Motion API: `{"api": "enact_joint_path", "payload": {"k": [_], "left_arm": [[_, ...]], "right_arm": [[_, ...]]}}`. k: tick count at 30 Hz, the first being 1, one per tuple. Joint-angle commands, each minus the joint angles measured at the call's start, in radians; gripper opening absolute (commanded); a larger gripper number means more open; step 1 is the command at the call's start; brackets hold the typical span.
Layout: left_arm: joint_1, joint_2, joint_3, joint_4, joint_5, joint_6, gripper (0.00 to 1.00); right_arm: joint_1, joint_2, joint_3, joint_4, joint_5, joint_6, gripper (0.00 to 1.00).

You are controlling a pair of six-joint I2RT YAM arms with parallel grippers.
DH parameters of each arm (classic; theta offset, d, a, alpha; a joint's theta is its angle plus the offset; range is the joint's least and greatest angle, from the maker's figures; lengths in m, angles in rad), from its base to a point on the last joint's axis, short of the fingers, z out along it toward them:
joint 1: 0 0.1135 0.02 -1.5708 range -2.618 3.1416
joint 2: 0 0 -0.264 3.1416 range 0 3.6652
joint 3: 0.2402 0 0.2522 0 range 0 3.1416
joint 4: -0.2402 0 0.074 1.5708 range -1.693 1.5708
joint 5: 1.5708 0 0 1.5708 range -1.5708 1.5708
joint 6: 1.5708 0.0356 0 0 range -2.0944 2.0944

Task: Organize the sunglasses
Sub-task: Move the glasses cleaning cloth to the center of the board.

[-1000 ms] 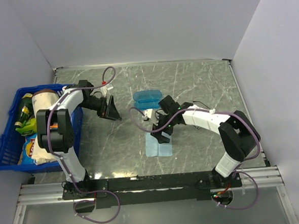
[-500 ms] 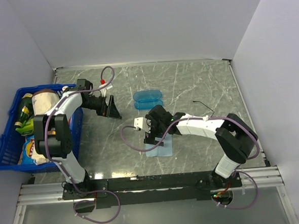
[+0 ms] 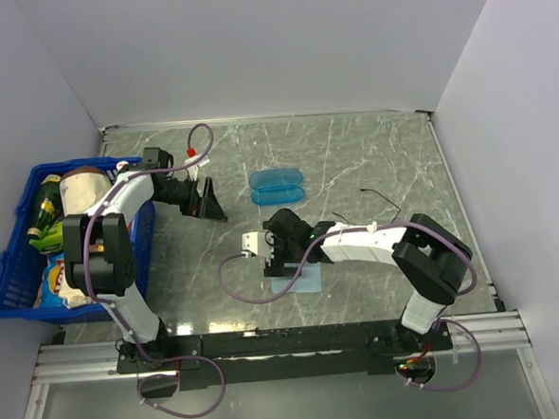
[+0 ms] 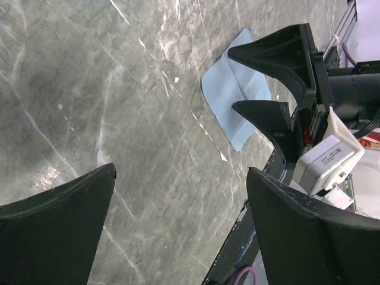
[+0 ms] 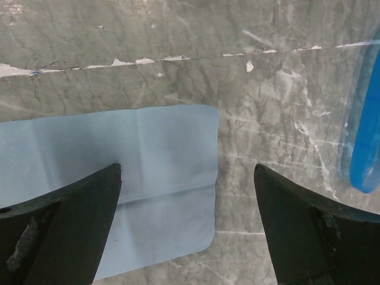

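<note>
The sunglasses (image 3: 378, 198), a thin black wire frame, lie on the marble table behind and partly under my right arm; no gripper touches them. My right gripper (image 3: 277, 257) (image 5: 187, 169) hangs open over the light-blue cloth (image 3: 303, 282) (image 5: 130, 160), with the cloth's back edge between its fingers and nothing held. The blue case (image 3: 276, 185) (image 5: 363, 136) lies open farther back. My left gripper (image 3: 209, 203) (image 4: 181, 172) is open and empty over bare table, left of the case. Its camera shows the cloth (image 4: 231, 95) and the right gripper's fingers (image 4: 279, 56) beyond.
A blue basket (image 3: 7, 283) with a bottle, a can and snack packets stands at the table's left edge, beside the left arm. Grey walls close the table on three sides. A purple cable loops from the right wrist (image 3: 228, 274) across the table.
My right gripper has shifted slightly left over the cloth. The sunglasses are still partly hidden by that arm. The left arm barely moved.
</note>
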Motion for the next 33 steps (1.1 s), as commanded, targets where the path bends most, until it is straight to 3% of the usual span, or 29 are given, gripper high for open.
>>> {"api": "enact_joint_path", "payload": {"k": [1, 7, 20, 23, 27, 33], "left_arm": [[0.014, -0.012, -0.009, -0.001, 0.046, 0.018, 0.96], [0.032, -0.021, -0.015, 0.002, 0.057, 0.020, 0.97], [0.036, -0.013, -0.021, 0.010, 0.064, 0.011, 0.97], [0.036, -0.013, -0.020, 0.007, 0.067, 0.014, 0.96], [0.036, -0.013, -0.029, 0.021, 0.061, 0.002, 0.97], [0.036, 0.002, -0.015, -0.014, 0.093, 0.037, 0.96]], "right_arm": [[0.029, 0.035, 0.012, 0.029, 0.080, -0.027, 1.00], [0.032, 0.112, 0.058, 0.084, 0.228, -0.005, 1.00], [-0.083, 0.118, 0.173, 0.067, 0.327, 0.125, 1.00], [-0.126, 0.059, 0.168, 0.058, 0.284, 0.133, 1.00], [-0.174, -0.087, 0.121, -0.045, 0.063, 0.058, 1.00], [-0.164, -0.103, 0.004, -0.060, 0.055, -0.020, 1.00]]}}
